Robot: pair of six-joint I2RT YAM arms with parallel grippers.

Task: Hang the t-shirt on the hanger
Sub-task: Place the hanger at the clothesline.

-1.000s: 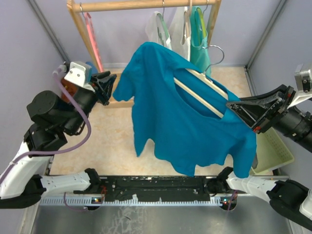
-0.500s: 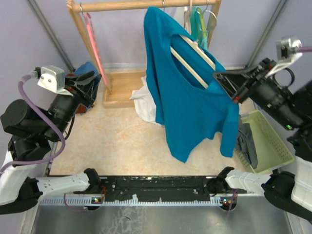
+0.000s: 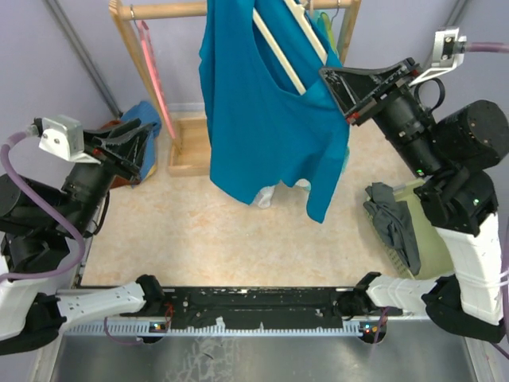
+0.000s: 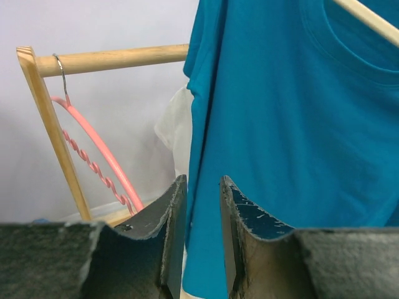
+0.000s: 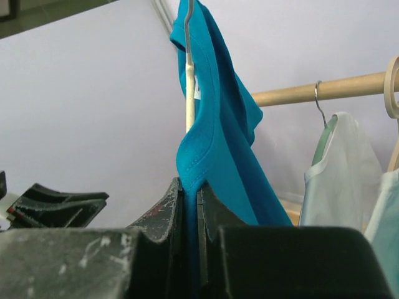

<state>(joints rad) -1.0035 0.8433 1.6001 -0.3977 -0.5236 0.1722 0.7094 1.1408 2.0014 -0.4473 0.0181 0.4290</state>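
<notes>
Raised: right end effector (image 3: 336, 94) grasping one t-shirt (image 3: 254, 119), one hanger (image 3: 278, 56); left end effector (image 3: 143, 143) released.

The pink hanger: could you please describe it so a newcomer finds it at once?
Find the wooden clothes rack at the back. At the left end of its rail, beside the post, hangs the pink hanger. It alone is pink and bare; the cream hanger to its right carries a t-shirt.
</notes>
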